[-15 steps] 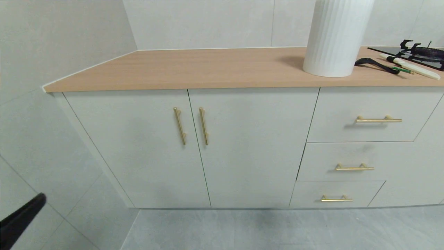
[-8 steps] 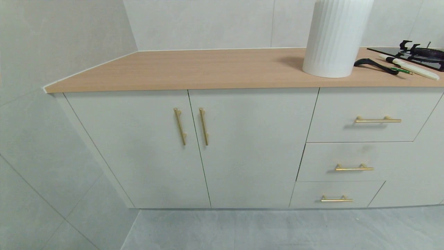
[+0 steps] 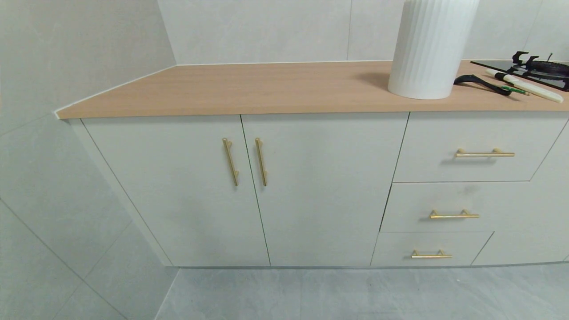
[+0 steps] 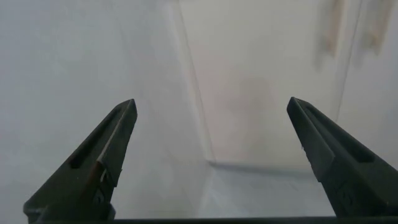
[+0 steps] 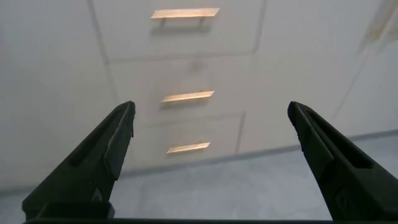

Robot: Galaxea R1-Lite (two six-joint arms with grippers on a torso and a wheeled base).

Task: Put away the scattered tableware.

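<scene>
On the wooden countertop [image 3: 249,89], at its right end, lie a black ladle [image 3: 482,83], a green-handled utensil [image 3: 515,90] and a cream-handled knife [image 3: 526,84]. A tall white ribbed container [image 3: 429,49] stands just left of them. My left gripper [image 4: 211,112] is open, low, facing the corner where the wall meets the cabinet and floor. My right gripper [image 5: 211,115] is open, low, facing the stack of three drawers with gold handles [image 5: 186,96]. Nothing is between either pair of fingers.
A black stove grate [image 3: 540,66] sits at the far right of the counter. Below are two cabinet doors with vertical gold handles [image 3: 246,161] and three drawers [image 3: 484,153]. A tiled wall closes the left side. Grey floor lies in front.
The black tip of my left gripper, seen at the lower left of the head view one second ago, has dropped out of that view. The counter and utensils have not moved.
</scene>
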